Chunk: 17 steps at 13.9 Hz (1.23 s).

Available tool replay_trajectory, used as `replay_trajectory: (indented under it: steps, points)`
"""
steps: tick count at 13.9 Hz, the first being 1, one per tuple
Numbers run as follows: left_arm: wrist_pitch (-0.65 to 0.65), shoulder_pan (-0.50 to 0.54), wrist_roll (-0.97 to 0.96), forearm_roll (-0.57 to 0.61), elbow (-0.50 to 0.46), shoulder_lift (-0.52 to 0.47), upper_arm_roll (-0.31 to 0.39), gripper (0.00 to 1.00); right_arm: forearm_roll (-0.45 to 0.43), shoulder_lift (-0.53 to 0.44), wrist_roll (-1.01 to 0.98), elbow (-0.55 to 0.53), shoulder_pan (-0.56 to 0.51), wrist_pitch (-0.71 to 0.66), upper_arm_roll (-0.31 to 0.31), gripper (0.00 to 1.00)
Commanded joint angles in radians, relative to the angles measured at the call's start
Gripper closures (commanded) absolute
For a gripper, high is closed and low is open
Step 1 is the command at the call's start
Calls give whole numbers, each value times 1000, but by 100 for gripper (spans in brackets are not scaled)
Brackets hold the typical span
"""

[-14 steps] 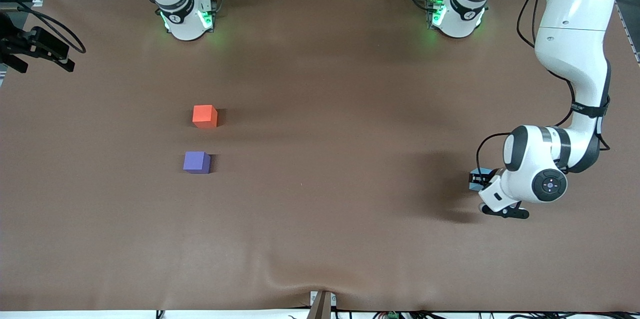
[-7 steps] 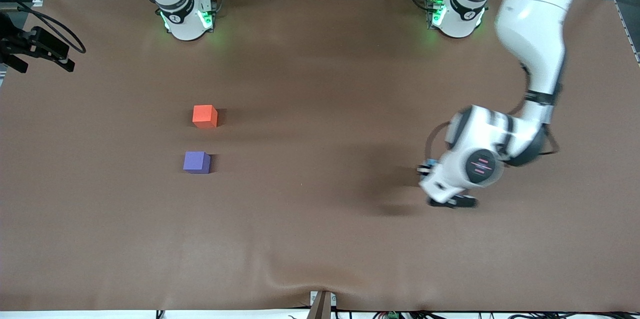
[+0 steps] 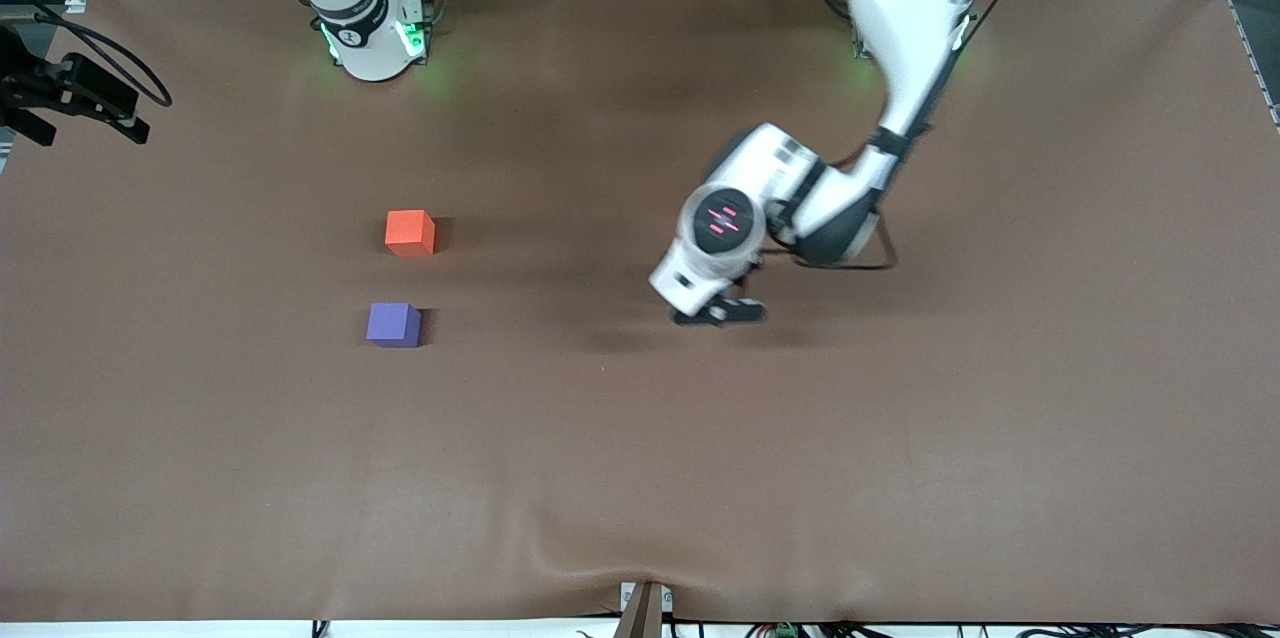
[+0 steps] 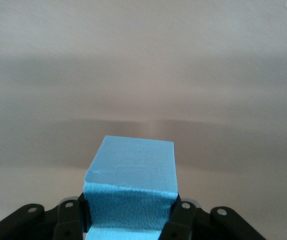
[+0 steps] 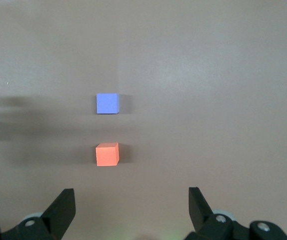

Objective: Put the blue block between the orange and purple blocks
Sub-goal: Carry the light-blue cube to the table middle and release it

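Currently the left hand (image 4: 129, 220) is gripping the blue block (image 4: 131, 172) between its fingers, as the left wrist view shows; in the front view the block itself is hidden under the left arm's wrist, and the left hand (image 3: 712, 310) is hanging over the bare middle of the worktop (image 3: 640, 478), well apart from the two target cubes. The orange block (image 3: 410, 232) is sitting on the worktop toward the right arm's end, with the purple block (image 3: 393, 325) nearer the front camera and a gap between them, neither one touching the other. The right hand (image 5: 131, 212) is waiting up by its own base with its fingers spread and holding nothing, looking down on the orange block (image 5: 107, 154) and purple block (image 5: 107, 103). Judgement: the carrying step is under way, with placing not yet done. The next move calls for bringing the blue block over the gap between the two cubes, squaring its faces to theirs, lowering it and letting go. Risk: the gap looks tight, so a skewed descent could nudge either neighbour.
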Motion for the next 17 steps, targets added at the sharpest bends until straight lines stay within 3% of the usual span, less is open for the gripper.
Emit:
replay_trajectory:
  steps: [1,4,5,6,7,10,13,17]
  points:
    - [78,-87,-48,-20,42,57,13,84,1,-13,-17,-8,-17,0,10,0]
    - [216,-164,-77,-20,42,109,13,84,1,-13,-17,-8,-17,0,10,0]
    - [244,-184,-87,-19,42,126,17,78,0,-13,-17,-8,-15,0,10,0]
    - [257,-201,-88,-19,42,138,22,58,1,-13,-17,-8,-15,0,10,0]
    - [258,-213,-86,-13,42,140,25,3,1,-13,-17,-8,-15,0,10,0]
    - [246,-204,-86,-8,41,76,30,0,1,-13,-17,-8,-17,0,10,0]
    - [243,-181,-84,-6,39,-32,91,0,1,-11,-17,-7,-17,2,10,0]
    - [121,-94,-74,-2,38,-162,160,0,4,21,-15,7,-14,-1,10,0]
